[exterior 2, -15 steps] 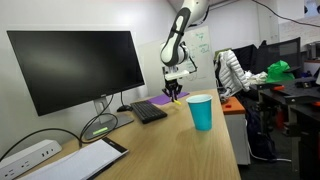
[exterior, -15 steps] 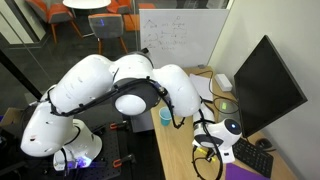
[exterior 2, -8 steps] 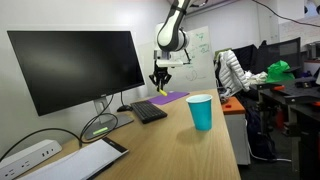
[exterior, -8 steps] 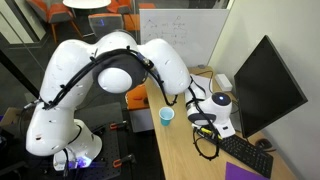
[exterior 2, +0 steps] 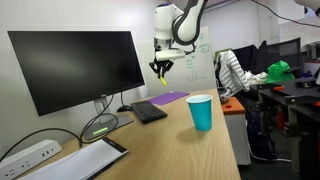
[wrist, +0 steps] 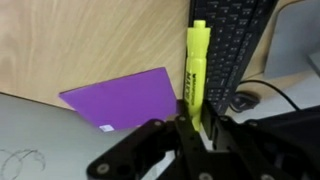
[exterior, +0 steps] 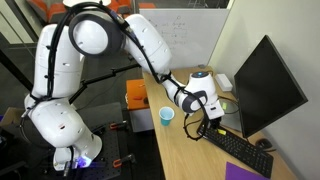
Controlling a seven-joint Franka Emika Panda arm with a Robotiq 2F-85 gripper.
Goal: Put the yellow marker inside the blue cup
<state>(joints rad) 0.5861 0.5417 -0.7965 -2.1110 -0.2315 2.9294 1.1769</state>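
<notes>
While the pincer (exterior 2: 161,68) grips the yellow marker (wrist: 196,65), open air surrounds both.

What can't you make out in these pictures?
- Inside of the blue cup: in an exterior view, its own wall hides it.
- Lower end of the yellow marker: wrist view, the gripper covers it.
- Print on the yellow marker: wrist view, blurred.

Yellow marker (wrist: 197,65) in the hand (wrist: 197,123), purple sheet (wrist: 125,98) and black keyboard (wrist: 235,35) on wooden desk (wrist: 90,40) below.

Lower end of yellow marker (wrist: 197,70) — hidden in claw (wrist: 197,128).
</notes>
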